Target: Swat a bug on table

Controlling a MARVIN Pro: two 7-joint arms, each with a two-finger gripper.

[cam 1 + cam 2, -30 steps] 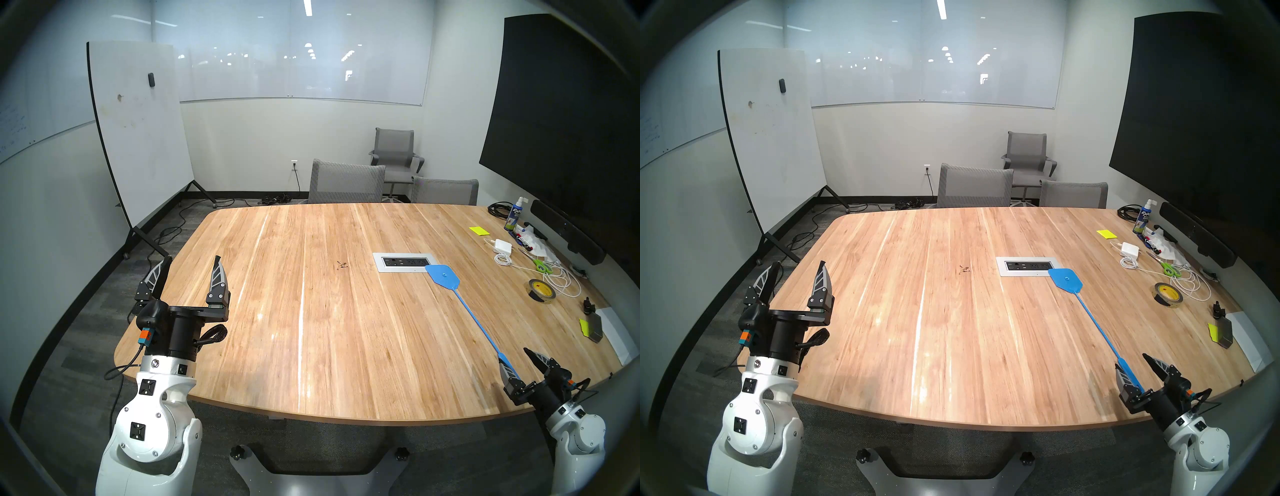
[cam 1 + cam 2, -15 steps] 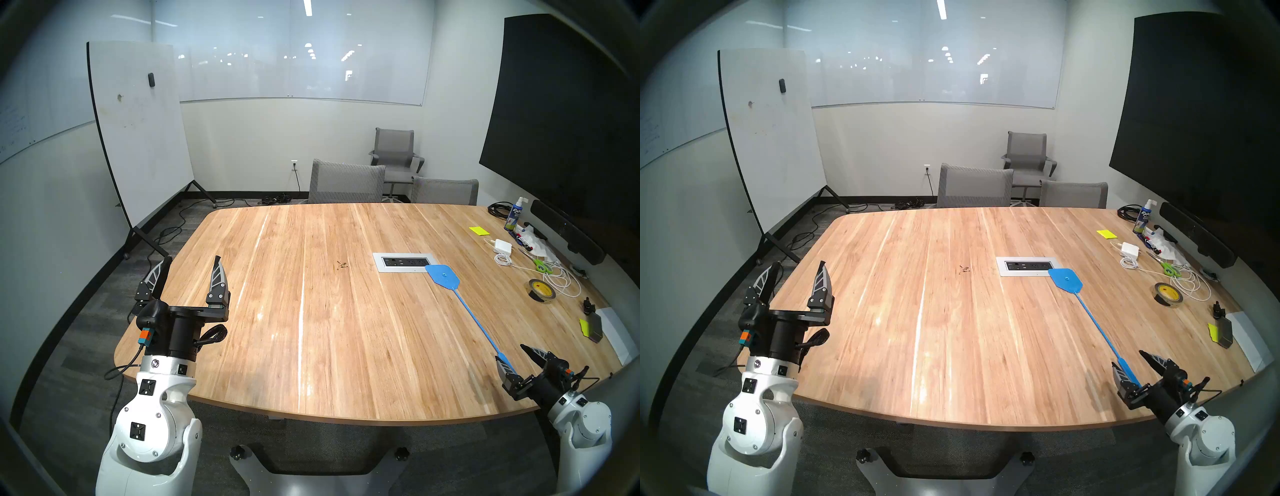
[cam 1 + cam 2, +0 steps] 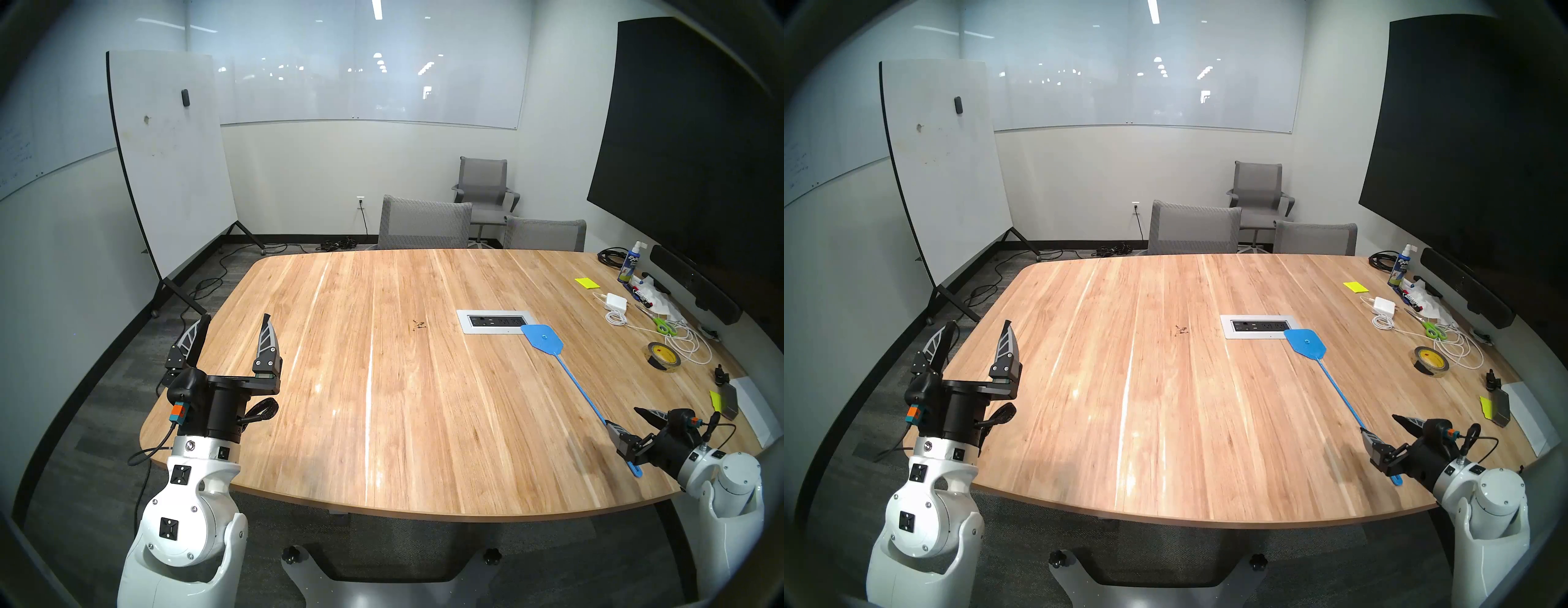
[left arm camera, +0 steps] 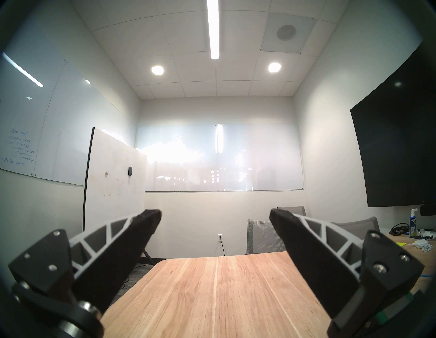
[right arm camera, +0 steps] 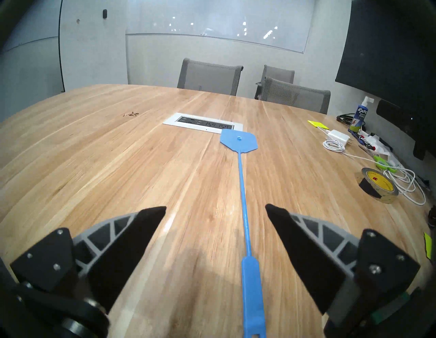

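Observation:
The bug [image 3: 419, 325] is a tiny dark speck cluster on the light wooden table [image 3: 382, 424], left of the white-framed outlet panel [image 3: 494, 321]; it also shows in the right wrist view [image 5: 131, 114]. A blue fly swatter [image 3: 543, 338] lies flat, its head by the panel's right end. Its handle [image 5: 252, 283] runs back between the fingers of my right gripper [image 3: 623, 417], which is open and low over it, not gripping. My left gripper [image 3: 236, 317] is open and empty, pointing up over the table's left edge.
On the table's right side lie a tape roll [image 3: 664, 358], a white charger with cable [image 3: 616, 302], green scissors [image 3: 664, 327], a spray bottle [image 3: 632, 263] and yellow notes [image 3: 586, 282]. Grey chairs [image 3: 424, 223] stand at the far edge, and a whiteboard [image 3: 169, 161] stands far left.
My right gripper has moved forward along the swatter handle, so the handle's end now shows behind its fingers. The swatter, the bug and my left arm have not moved.

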